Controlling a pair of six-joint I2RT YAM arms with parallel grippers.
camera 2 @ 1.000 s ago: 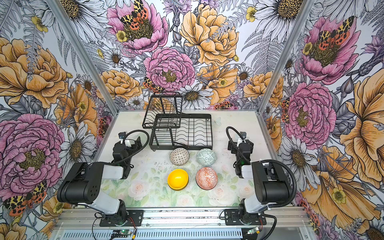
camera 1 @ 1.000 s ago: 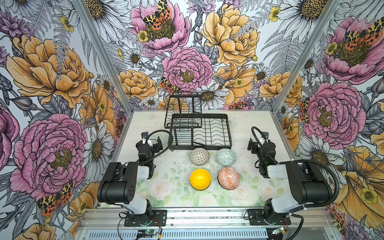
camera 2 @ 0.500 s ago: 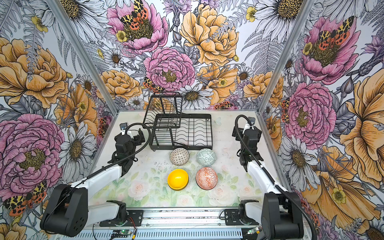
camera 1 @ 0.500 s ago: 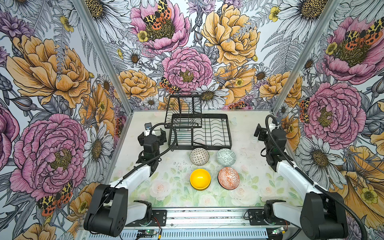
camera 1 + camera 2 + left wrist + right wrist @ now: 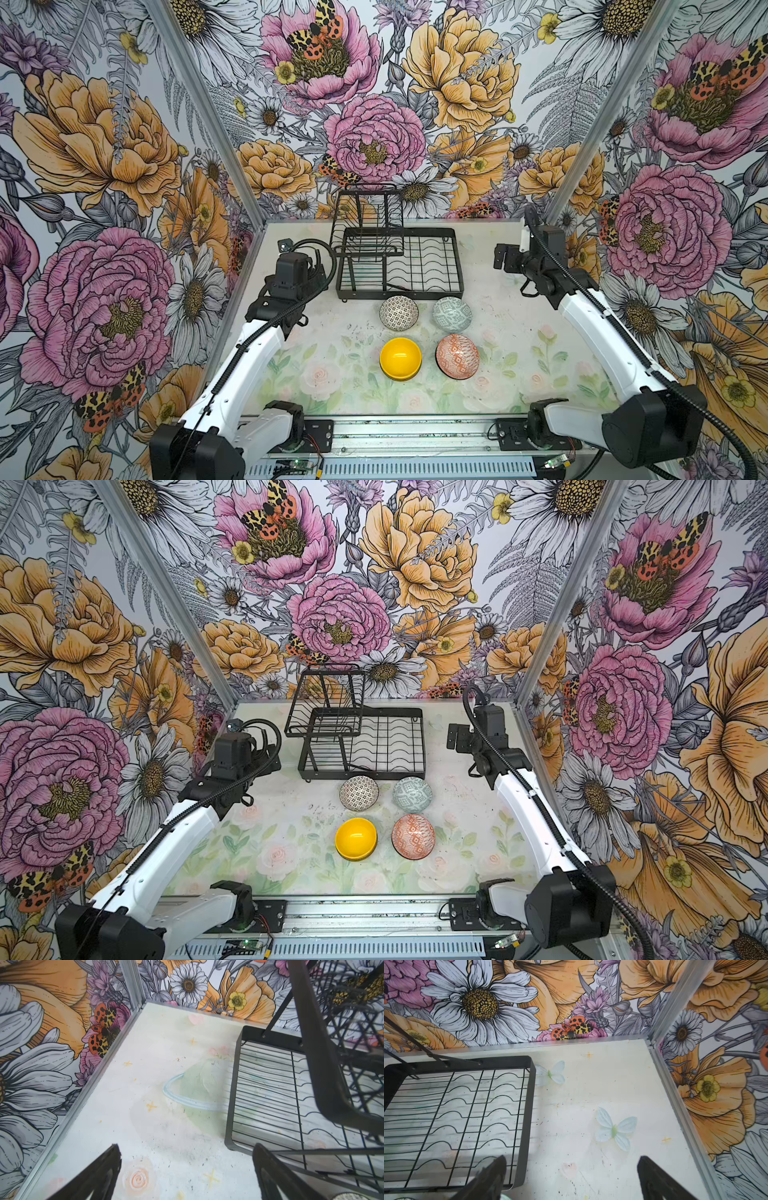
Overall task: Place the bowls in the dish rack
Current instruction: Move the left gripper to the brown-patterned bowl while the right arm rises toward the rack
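Note:
The bowls stand in a square in both top views: black-white [image 5: 399, 313], pale green [image 5: 452, 313], yellow [image 5: 400, 358] and orange-white [image 5: 457, 356]. Behind them stands the black wire dish rack [image 5: 399, 293] [image 5: 365, 774], with nothing in it. My left gripper [image 5: 309, 266] [image 5: 186, 1147] hovers open off the rack's left front corner [image 5: 229, 1142]. To the right of the rack, my right gripper [image 5: 505, 255] [image 5: 572, 1157] is open over bare table. Neither touches a bowl.
The rack's raised upper basket [image 5: 368, 224] overhangs its back left part. Flower-printed walls with aluminium corner posts [image 5: 208, 112] close in the table on three sides. A metal rail [image 5: 415, 440] with both arm bases runs along the front.
Both arms have unfolded from their low rest pose and reached back, bringing the grippers up beside the rack. The bowls and rack have not moved.

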